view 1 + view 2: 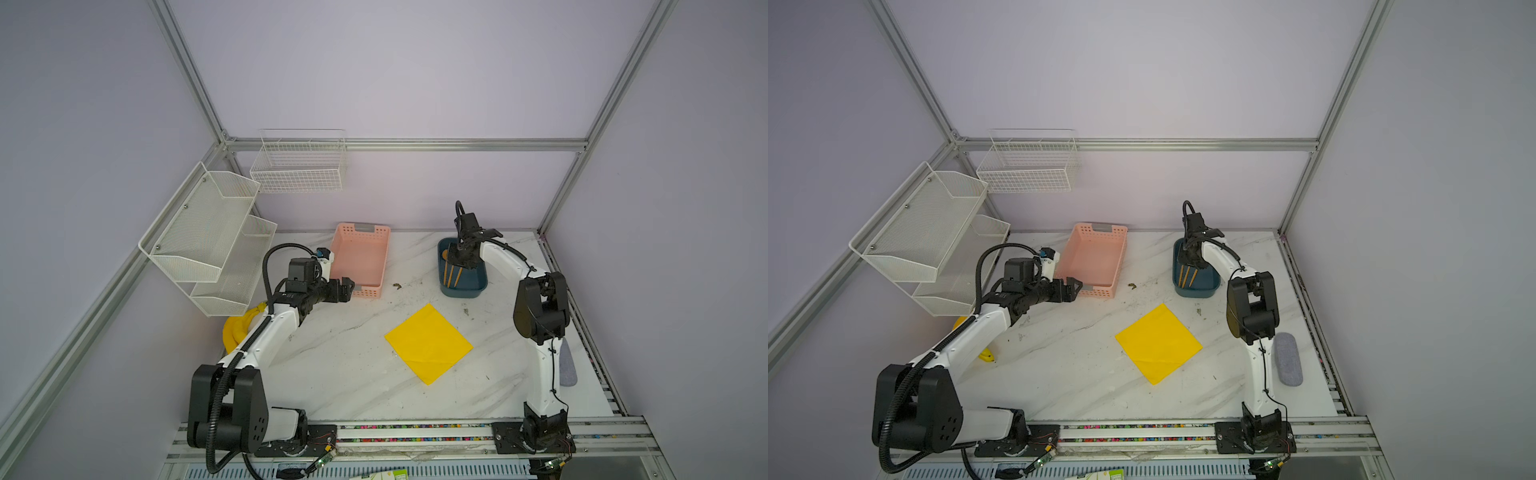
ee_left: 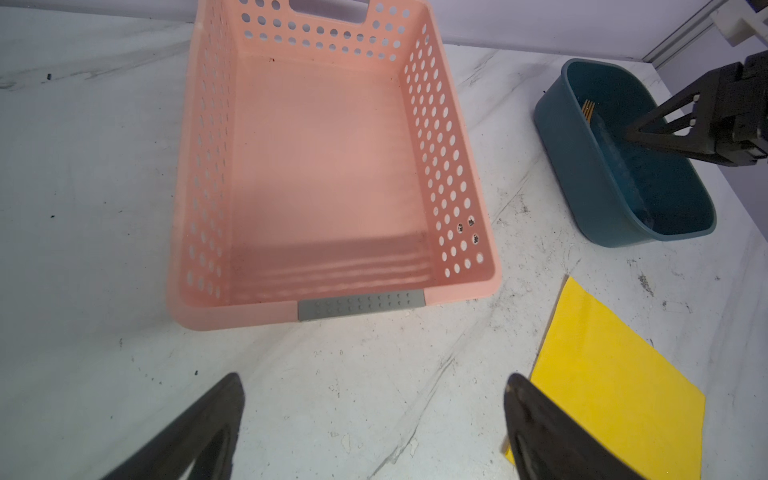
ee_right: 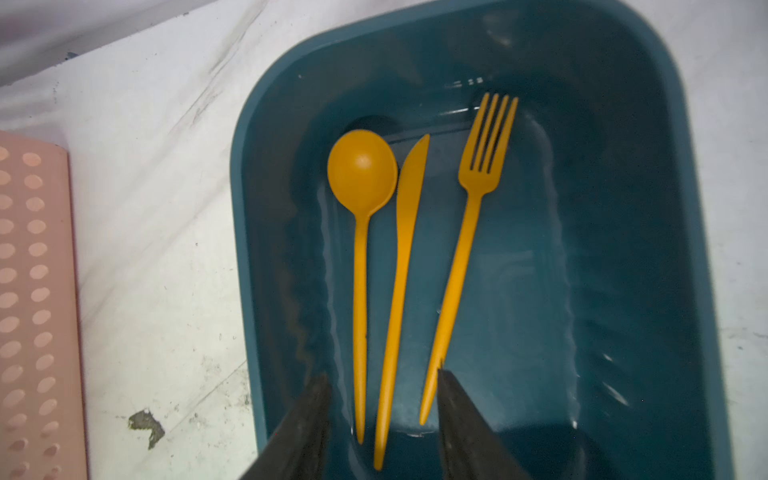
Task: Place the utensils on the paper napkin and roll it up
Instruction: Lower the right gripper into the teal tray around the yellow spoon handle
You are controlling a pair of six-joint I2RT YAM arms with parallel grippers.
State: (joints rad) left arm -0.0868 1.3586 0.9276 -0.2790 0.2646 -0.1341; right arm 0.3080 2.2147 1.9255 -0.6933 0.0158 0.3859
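Three orange-gold utensils lie side by side in a dark blue bin (image 3: 623, 208): a spoon (image 3: 361, 166), a knife (image 3: 405, 249) and a fork (image 3: 469, 232). My right gripper (image 3: 382, 374) reaches down into the bin (image 1: 465, 291), its jaws apart on either side of all three handle ends. One fingertip (image 3: 444, 382) is above the fork's handle, and the other stands off the spoon. The yellow paper napkin (image 1: 428, 343) lies flat on the table in front of the bin. My left gripper (image 2: 374, 386) hovers wide open and empty by the pink basket, the napkin (image 2: 615, 386) beside one finger.
An empty pink perforated basket (image 1: 360, 259) stands at the back middle. Yellow bananas (image 1: 239, 328) lie behind my left arm. A grey oblong pad (image 1: 567, 361) lies at the right edge. White mesh shelves (image 1: 208, 237) and a wire basket (image 1: 299, 166) hang on the walls.
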